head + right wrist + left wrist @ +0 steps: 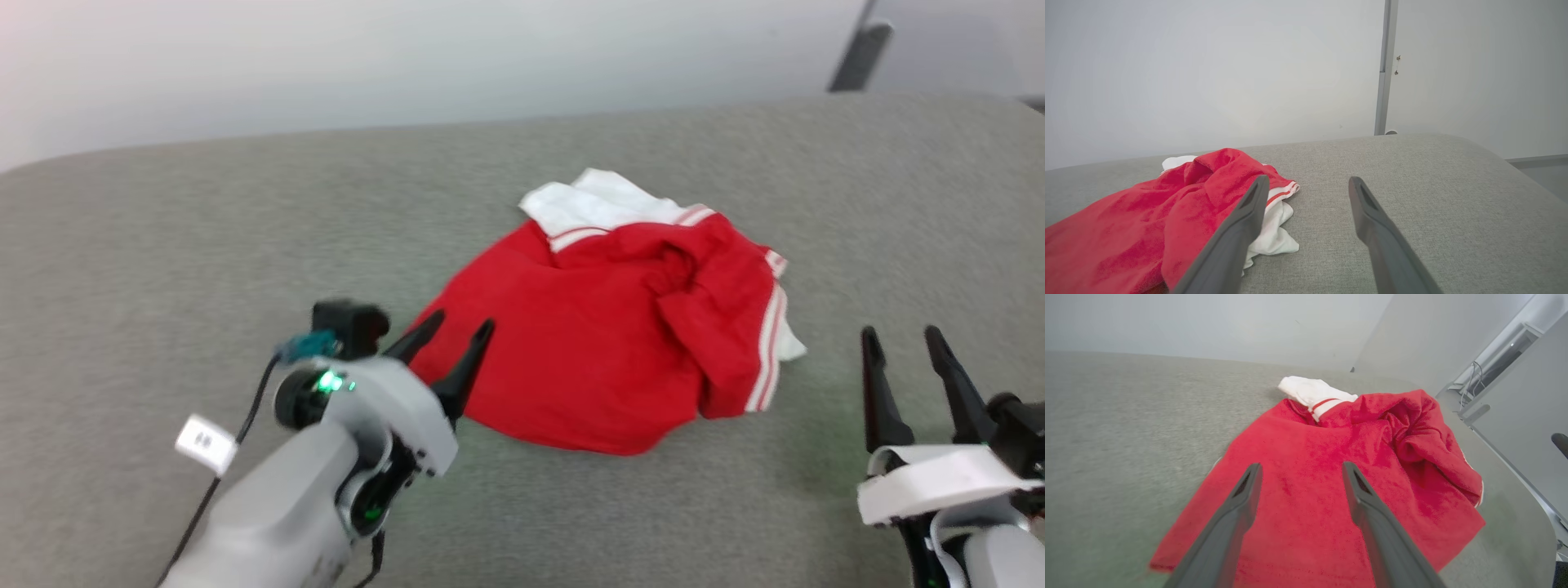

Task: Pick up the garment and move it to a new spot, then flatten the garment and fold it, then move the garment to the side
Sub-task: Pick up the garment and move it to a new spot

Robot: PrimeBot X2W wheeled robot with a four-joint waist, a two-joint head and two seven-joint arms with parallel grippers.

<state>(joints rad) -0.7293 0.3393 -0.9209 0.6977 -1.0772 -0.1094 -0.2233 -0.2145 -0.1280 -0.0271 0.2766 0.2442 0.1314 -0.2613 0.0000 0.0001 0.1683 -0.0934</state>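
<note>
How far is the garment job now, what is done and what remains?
Done: nothing yet; the red jersey T-shirt lies crumpled on the grey fabric surface. In hand: the left end effector, open, points at its left edge, gripping nothing; the right end effector is open, apart from the cloth. Left: picking up, moving, flattening, folding, moving aside.

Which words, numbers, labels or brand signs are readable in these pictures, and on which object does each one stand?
No text can be read in these pictures.
On the white tag beside the left forearm: dark marks, too blurred to read.
On the garment: no lettering or print on the red and white cloth that shows.
</note>
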